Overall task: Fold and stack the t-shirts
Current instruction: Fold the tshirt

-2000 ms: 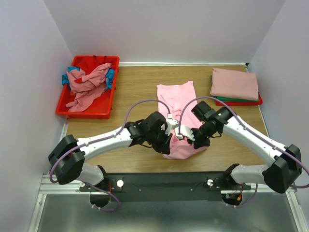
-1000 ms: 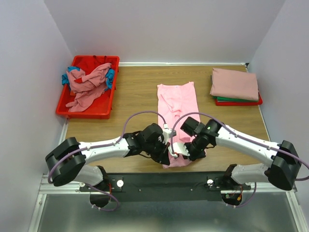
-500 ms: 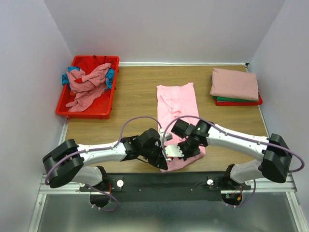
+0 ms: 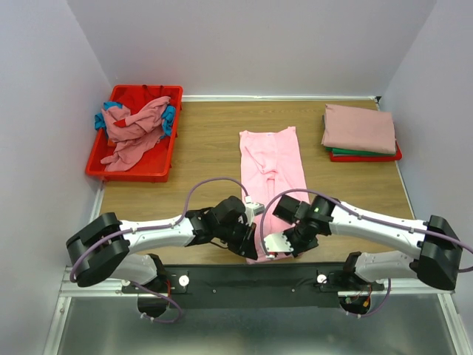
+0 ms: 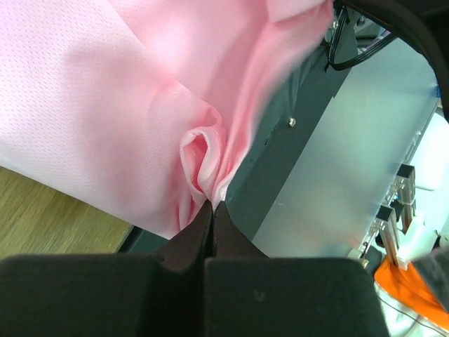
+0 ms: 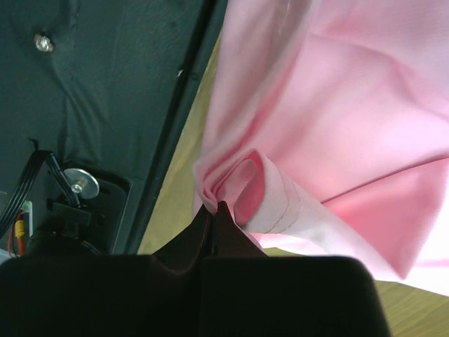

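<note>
Top external: long pink t-shirt (image 4: pixel 272 164)

Left arm (image 4: pixel 151 234) and right arm (image 4: pixel 380 228): white shells, black joints, a lilac cable (image 4: pixel 214 180) looping off each. Left tool (image 5: pixel 212 208) and right tool (image 6: pixel 212 208) taper to matte black fingers (image 5: pixel 188 242).

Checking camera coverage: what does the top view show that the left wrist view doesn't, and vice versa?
Top only: the red bin of crumpled shirts, the folded stack, the right gripper. Left wrist only: the cloth fold pinched between shut fingers, close up. Both: the pink shirt, left gripper, table.
</note>
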